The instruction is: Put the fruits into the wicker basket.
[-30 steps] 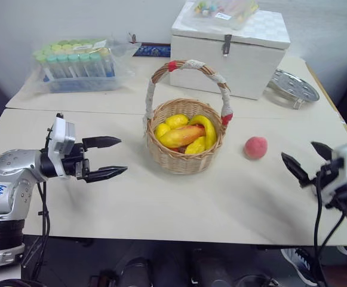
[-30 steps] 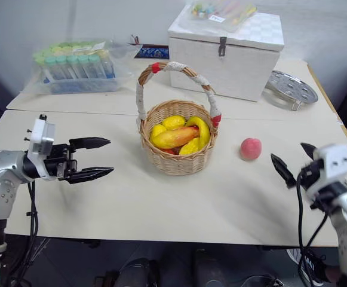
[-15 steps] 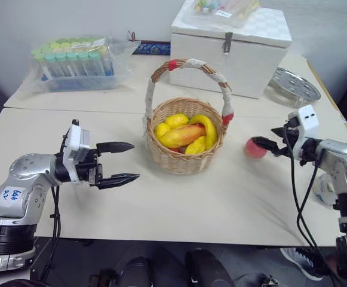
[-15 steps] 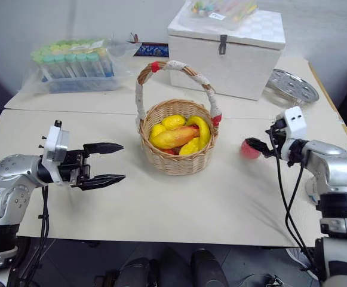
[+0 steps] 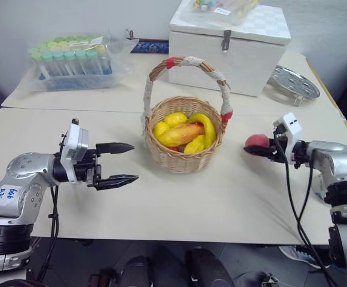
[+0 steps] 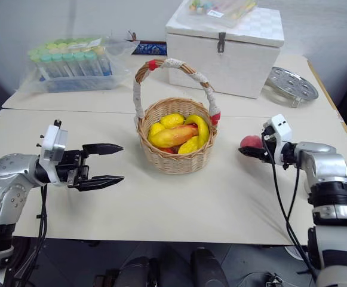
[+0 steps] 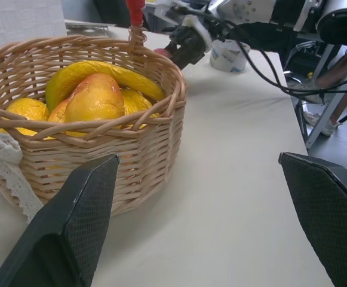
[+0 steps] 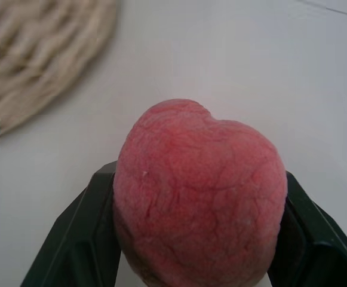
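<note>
The round tan wicker basket [image 5: 183,156] with a cloth-wrapped arched handle stands mid-table. Inside it lie a yellow-red mango [image 5: 181,135], a banana [image 5: 206,125] and lemons [image 5: 176,119]. To its right, a small pink-red peach [image 5: 257,141] sits low over the tabletop between the black fingers of my right gripper [image 5: 258,148]. The right wrist view shows both fingers [image 8: 80,239] pressed against the peach's [image 8: 197,197] sides. My left gripper [image 5: 134,161] hovers left of the basket, pointing at it, open and holding nothing. Its wide-apart fingers [image 7: 71,233] have mostly bare tabletop between them in the left wrist view.
A white latched box [image 5: 230,42] stands behind the basket, with a bag of capped tubes [image 5: 71,63] at the back left and a perforated metal disc [image 5: 295,84] at the back right. A seam between two tabletops runs behind the basket.
My right gripper swung in from the table's front right edge to the peach and closed around it. The left gripper stayed open beside the basket.
</note>
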### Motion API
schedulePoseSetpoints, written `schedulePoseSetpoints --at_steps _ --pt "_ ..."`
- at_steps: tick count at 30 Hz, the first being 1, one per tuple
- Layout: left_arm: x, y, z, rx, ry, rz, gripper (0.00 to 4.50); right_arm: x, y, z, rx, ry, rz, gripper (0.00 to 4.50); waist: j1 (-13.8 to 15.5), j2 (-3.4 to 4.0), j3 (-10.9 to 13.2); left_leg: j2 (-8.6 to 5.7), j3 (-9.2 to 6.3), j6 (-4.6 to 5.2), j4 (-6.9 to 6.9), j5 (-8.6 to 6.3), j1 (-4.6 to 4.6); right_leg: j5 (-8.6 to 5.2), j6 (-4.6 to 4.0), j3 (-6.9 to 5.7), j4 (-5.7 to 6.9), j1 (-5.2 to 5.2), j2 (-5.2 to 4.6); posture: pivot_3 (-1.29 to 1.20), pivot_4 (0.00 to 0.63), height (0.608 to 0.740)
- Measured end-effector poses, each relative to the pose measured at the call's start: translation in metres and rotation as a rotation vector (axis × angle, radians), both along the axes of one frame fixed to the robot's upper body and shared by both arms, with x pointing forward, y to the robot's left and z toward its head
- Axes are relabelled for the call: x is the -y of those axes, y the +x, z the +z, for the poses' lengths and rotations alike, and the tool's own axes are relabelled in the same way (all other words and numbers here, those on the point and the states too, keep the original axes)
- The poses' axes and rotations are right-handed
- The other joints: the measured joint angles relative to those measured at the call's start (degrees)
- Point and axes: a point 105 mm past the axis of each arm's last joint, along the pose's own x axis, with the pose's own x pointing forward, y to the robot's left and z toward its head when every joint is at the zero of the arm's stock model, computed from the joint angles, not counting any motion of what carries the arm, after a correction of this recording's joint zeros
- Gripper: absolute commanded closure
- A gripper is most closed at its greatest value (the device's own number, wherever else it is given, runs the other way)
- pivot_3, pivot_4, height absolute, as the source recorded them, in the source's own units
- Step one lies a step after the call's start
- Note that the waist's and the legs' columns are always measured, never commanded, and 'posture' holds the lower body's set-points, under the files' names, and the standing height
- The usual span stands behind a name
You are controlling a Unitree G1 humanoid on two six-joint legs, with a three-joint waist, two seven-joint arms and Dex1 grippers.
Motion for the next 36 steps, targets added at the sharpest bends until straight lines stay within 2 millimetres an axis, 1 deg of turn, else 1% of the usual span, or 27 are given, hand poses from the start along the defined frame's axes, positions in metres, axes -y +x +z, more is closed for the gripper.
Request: schedulePoseSetpoints --at_steps 3,5,6,7,9,11,12,15,18,20,23,24,26,29,31,32,34,36 --pt "0.001 -0.002 0.002 0.009 -0.016 0.001 0.0 -0.027 -0.036 0.023 -0.019 0.048 0.233 2.01 0.1 0.05 0.0 0.02 -0.06 0.0 0.01 0.0 0.01 0.0 0.0 -0.02 0.03 0.01 0.0 0.0 0.15 0.74" --pt "0.0 -0.001 0.005 0.018 -0.032 0.011 0.0 -0.051 -0.059 0.046 -0.013 0.083 0.382 2.01 -0.1 0.05 0.0 0.04 -0.08 -0.02 0.02 0.01 0.04 0.0 0.0 -0.03 0.07 0.03 0.0 0.0 0.15 0.74" --pt "0.0 0.0 0.007 0.022 -0.046 0.013 0.0 -0.062 -0.07 0.056 -0.002 0.073 0.45 2.01 -0.1 0.05 0.0 0.04 -0.12 -0.03 0.02 0.02 0.07 0.0 0.0 -0.04 0.07 0.06 0.0 0.0 0.15 0.74" --pt "-0.001 0.001 0.008 0.022 -0.057 0.021 0.0 -0.075 -0.076 0.064 0.022 0.067 0.493 2.01 -0.1 0.05 0.0 0.04 -0.15 -0.04 0.02 0.02 0.09 0.0 0.0 -0.06 0.07 0.08 0.0 0.0 0.15 0.74" --pt "-0.001 0.003 0.014 0.031 -0.076 0.026 0.0 -0.108 -0.078 0.085 0.123 0.088 0.564 2.01 -0.6 0.02 0.0 0.04 -0.15 -0.07 0.04 0.07 0.07 0.0 0.0 -0.06 0.1 0.07 0.01 0.0 0.15 0.74" --pt "0.0 0.007 0.024 0.059 -0.091 0.026 0.0 -0.143 -0.082 0.1 0.217 0.107 0.616 2.01 -0.9 0.02 0.0 0.03 -0.23 -0.11 0.02 0.09 0.07 0.0 0.0 -0.11 0.14 0.05 0.01 0.0 0.15 0.74" --pt "-0.002 0.008 0.025 0.063 -0.095 0.034 0.0 -0.152 -0.079 0.104 0.241 0.134 0.6 2.01 -1.0 0.01 0.0 0.02 -0.25 -0.11 0.01 0.09 0.06 0.0 -0.01 -0.14 0.15 0.05 0.01 0.0 0.15 0.74" --pt "-0.004 0.011 0.025 0.06 -0.114 0.058 0.0 -0.17 -0.058 0.106 0.278 0.194 0.473 2.01 -1.0 0.01 0.0 -0.03 -0.25 -0.06 0.02 0.06 -0.12 0.0 -0.01 -0.16 0.13 -0.07 -0.08 0.0 0.15 0.74" --pt "-0.002 0.012 0.024 0.055 -0.133 0.062 0.0 -0.178 -0.041 0.096 0.287 0.162 0.361 2.01 -1.0 0.0 0.0 -0.04 -0.25 -0.01 0.02 0.03 -0.22 0.0 -0.01 -0.21 0.13 -0.11 -0.13 0.0 0.15 0.74" --pt "-0.003 0.012 0.022 0.049 -0.133 0.067 0.0 -0.176 -0.036 0.09 0.289 0.133 0.322 1.27 -1.1 0.0 0.0 -0.04 -0.26 0.0 0.02 0.03 -0.25 0.0 0.0 -0.23 0.14 -0.14 -0.12 0.0 0.15 0.74" --pt "-0.004 0.009 0.015 0.011 -0.129 0.066 0.0 -0.177 -0.034 0.081 0.308 0.099 0.314 0.2 -1.3 0.0 0.0 -0.02 -0.26 -0.02 0.02 0.04 -0.24 0.0 0.0 -0.23 0.09 -0.15 -0.1 0.0 0.15 0.74" --pt "-0.004 0.009 0.014 -0.002 -0.128 0.067 0.0 -0.176 -0.034 0.08 0.314 0.095 0.31 0.04 -1.4 0.0 0.0 -0.02 -0.26 -0.03 0.02 0.05 -0.24 0.0 0.0 -0.23 0.09 -0.16 -0.09 0.0 0.15 0.74" --pt "-0.005 0.008 0.012 -0.015 -0.125 0.066 0.0 -0.174 -0.034 0.079 0.323 0.094 0.304 0.04 -1.5 0.0 0.0 -0.01 -0.26 -0.06 0.02 0.07 -0.22 0.0 0.0 -0.22 0.11 -0.16 -0.07 0.0 0.15 0.74" --pt "-0.005 0.007 0.012 -0.018 -0.124 0.066 0.0 -0.168 -0.041 0.083 0.368 0.077 0.329 0.04 -1.4 0.0 0.0 -0.02 -0.27 -0.07 0.02 0.07 -0.21 0.0 0.0 -0.23 0.1 -0.15 -0.07 0.0 0.15 0.74" --pt "-0.005 0.007 0.011 -0.019 -0.124 0.071 0.0 -0.161 -0.052 0.084 0.397 0.069 0.384 0.04 -1.2 0.0 0.0 -0.02 -0.27 -0.05 0.02 0.06 -0.22 0.0 0.0 -0.23 0.08 -0.14 -0.08 0.0 0.15 0.74" --pt "-0.006 0.006 0.01 -0.021 -0.124 0.076 0.0 -0.157 -0.061 0.086 0.404 0.076 0.424 0.04 -1.1 0.0 0.0 -0.02 -0.27 -0.04 0.01 0.05 -0.22 0.0 0.0 -0.23 0.06 -0.13 -0.08 0.0 0.15 0.74" --pt "-0.006 0.003 0.01 -0.022 -0.121 0.073 0.0 -0.149 -0.075 0.092 0.402 0.114 0.473 0.04 -1.1 0.0 0.0 -0.02 -0.28 -0.03 0.01 0.05 -0.22 0.0 0.0 -0.23 0.05 -0.11 -0.08 0.0 0.15 0.74" --pt "-0.007 0.001 0.011 -0.019 -0.119 0.071 0.0 -0.135 -0.088 0.093 0.368 0.136 0.5 0.04 -1.0 -0.01 0.0 -0.02 -0.32 -0.02 0.01 0.04 -0.2 0.0 0.0 -0.24 0.0 -0.04 -0.08 0.0 0.15 0.74"
